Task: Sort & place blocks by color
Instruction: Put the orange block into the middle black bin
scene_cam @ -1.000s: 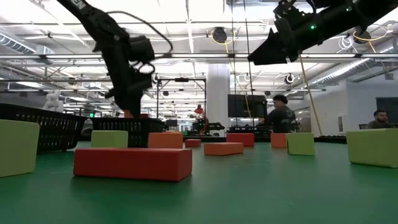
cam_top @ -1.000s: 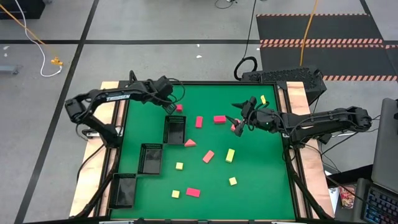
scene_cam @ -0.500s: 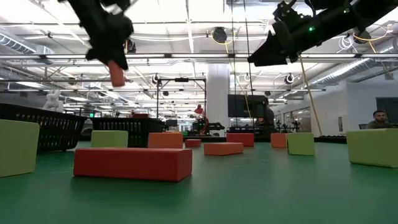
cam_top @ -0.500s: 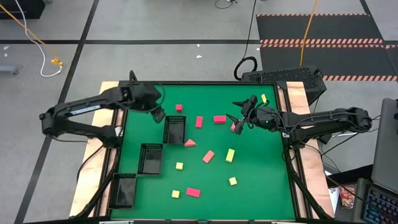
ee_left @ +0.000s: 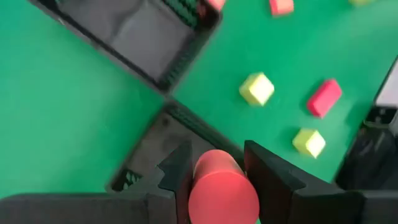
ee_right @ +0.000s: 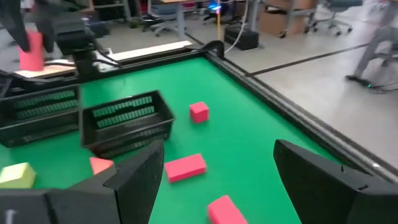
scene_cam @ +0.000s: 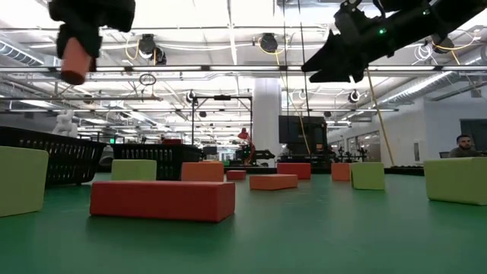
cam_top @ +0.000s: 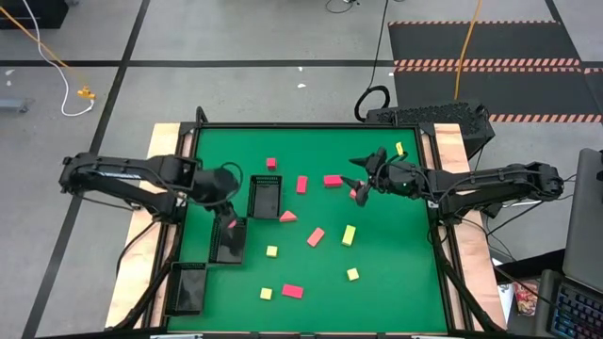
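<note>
My left gripper (cam_top: 227,222) hangs over the middle one of three black mesh trays (cam_top: 229,243) at the table's left, shut on a salmon-pink block (ee_left: 222,186). In the low view the block (scene_cam: 74,59) is high above the mat. My right gripper (cam_top: 358,189) stands open above the mat's far right part, with nothing between its fingers (ee_right: 140,177). A magenta block (ee_right: 224,210) lies on the mat under it. Magenta, salmon and yellow blocks lie scattered over the green mat (cam_top: 396,245). My left gripper pinches the salmon-pink block by two opposite sides (ee_left: 198,177) between its two fingers. The fingers slant steeply down. The block's lower end (scene_cam: 72,72) sticks out below the fingertips. It is lifted clear of the tray and the mat.
The far tray (cam_top: 265,196) and the near tray (cam_top: 187,287) flank the middle one in a slanting row. A salmon wedge (cam_top: 287,217) lies beside the far tray. Three magenta blocks (cam_top: 301,184) (cam_top: 333,180) lie between the arms. The mat has a raised black frame (cam_top: 311,125).
My left gripper has lifted the salmon-pink block from low at the mat's far left. It has swung toward the near and left edges, from beside the far tray to above the middle tray, and now tips less steeply down. It has stayed shut on the block.
</note>
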Controlling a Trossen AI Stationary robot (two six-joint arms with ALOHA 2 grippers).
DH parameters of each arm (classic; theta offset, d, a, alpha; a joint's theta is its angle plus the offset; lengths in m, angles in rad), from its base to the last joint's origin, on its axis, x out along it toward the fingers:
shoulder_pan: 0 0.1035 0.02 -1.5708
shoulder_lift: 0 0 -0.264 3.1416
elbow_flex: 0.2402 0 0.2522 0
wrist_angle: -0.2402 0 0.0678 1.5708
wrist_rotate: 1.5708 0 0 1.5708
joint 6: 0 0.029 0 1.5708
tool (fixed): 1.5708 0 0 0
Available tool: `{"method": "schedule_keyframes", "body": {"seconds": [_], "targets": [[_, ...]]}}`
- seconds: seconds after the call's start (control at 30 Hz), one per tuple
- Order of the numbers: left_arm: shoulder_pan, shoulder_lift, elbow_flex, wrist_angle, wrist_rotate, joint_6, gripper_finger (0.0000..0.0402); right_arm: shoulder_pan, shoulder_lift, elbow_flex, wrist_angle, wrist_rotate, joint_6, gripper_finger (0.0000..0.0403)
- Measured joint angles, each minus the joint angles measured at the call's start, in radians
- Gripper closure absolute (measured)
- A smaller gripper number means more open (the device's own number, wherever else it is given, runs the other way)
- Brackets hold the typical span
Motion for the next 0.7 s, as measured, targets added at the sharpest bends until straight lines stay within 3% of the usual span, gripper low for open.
{"method": "schedule_keyframes", "body": {"seconds": [0.27,0.7], "targets": [[-0.117,0.105,0.0,-0.025,0.022,-0.034,0.028,0.0,0.0,0.0,-0.008,-0.034,0.039,0.0106],[-0.186,0.308,-0.001,-0.027,0.0,-0.003,0.028,0.0,0.0,0.0,-0.015,-0.035,0.039,0.0106]]}}
